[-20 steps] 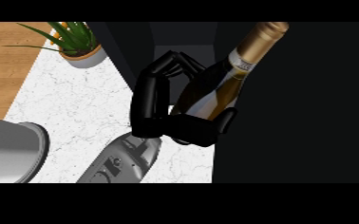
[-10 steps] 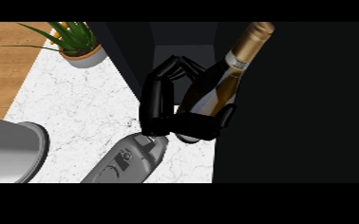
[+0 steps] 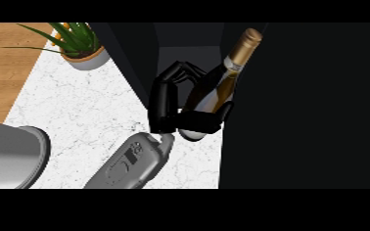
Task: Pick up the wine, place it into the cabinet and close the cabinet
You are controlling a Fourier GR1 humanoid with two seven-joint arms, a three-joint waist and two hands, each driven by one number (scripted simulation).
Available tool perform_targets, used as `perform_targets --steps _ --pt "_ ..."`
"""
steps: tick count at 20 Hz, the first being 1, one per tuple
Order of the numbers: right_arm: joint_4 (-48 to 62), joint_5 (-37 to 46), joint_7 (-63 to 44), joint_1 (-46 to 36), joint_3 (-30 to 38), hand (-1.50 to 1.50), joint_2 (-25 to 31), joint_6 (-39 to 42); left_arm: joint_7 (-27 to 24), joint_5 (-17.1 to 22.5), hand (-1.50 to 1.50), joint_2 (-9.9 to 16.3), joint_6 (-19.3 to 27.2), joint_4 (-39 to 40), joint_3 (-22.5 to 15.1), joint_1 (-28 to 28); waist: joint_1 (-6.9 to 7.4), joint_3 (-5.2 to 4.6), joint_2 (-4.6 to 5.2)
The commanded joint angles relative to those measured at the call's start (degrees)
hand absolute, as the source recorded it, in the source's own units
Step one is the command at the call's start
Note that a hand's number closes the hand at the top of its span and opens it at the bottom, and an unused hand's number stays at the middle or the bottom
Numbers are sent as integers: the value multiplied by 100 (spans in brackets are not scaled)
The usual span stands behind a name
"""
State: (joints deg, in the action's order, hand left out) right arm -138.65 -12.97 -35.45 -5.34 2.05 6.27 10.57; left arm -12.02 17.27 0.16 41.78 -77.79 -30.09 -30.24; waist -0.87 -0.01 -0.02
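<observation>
- Wine bottle (image 3: 220, 95) sits in your left hand (image 3: 173, 105) — thumb hooked round the bottle's lower body, fingers curled at its left side.
- You see the bottle tilted, gold-foiled neck pointing up and to the right, base low at the heel of the hand.
- It hangs in front of the dark cabinet (image 3: 303, 103), above the edge of the white marble counter (image 3: 80, 107).
- Your grey forearm (image 3: 133, 161) comes in from the lower edge.
- At the counter's far-left corner stands a potted plant (image 3: 81, 49); a grey rounded object (image 3: 18, 156) shows at the left edge — you cannot tell what it is.
</observation>
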Motion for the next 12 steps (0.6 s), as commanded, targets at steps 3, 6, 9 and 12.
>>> perform_targets --steps 3,6,9,12 --pt "-246 -274 17 -55 55 -150 -68 -54 -446 -62 150 -16 78 798 -118 -92 22 1 7" --pt "-751 -585 -624 -163 224 -150 106 -255 -377 -258 150 20 -157 467 84 147 54 0 -9" --pt "-705 -621 -357 77 264 -150 95 -69 -987 -46 150 -16 -64 952 134 53 16 1 0" --pt "-752 -619 -361 99 140 -150 32 -101 -863 122 150 -15 -63 1178 449 -277 8 1 -1"
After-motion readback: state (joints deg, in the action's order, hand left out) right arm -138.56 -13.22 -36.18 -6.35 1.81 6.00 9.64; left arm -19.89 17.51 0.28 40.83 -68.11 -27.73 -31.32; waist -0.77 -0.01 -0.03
